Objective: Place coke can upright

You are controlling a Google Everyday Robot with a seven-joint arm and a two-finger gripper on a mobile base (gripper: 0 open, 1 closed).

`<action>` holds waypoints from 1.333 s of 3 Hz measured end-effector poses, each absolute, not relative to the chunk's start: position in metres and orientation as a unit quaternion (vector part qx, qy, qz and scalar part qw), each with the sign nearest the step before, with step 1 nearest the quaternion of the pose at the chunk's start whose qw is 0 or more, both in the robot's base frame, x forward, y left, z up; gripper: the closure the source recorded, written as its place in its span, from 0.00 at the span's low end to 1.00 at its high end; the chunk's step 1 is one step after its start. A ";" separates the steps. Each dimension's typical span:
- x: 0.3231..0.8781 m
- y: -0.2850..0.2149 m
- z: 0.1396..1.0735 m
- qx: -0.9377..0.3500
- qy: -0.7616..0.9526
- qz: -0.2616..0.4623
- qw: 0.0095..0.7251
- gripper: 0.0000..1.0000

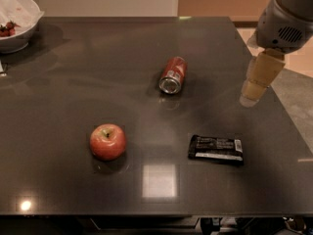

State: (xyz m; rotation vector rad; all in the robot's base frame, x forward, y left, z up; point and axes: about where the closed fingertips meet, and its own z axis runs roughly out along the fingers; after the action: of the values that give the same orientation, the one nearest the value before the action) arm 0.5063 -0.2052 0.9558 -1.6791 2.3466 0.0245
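Observation:
The coke can [172, 74] lies on its side near the middle of the dark table [73, 82], with its silver end facing the front. My gripper [257, 80] hangs over the table's right edge, to the right of the can and well apart from it. It holds nothing that I can see.
A red apple [107, 141] sits at the front left of the can. A flat black snack bar wrapper [215, 149] lies at the front right, below the gripper. A white bowl [22, 13] with red food stands at the far left corner.

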 end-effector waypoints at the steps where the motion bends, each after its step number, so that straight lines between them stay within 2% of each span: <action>1: 0.547 -0.190 0.944 -0.551 0.825 0.018 0.121 0.00; 4: 0.633 -0.138 0.925 -0.425 0.896 -0.001 0.126 0.00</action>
State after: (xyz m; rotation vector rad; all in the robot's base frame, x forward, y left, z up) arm 0.6326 -0.1383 0.9251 -1.2377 2.6101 -0.0017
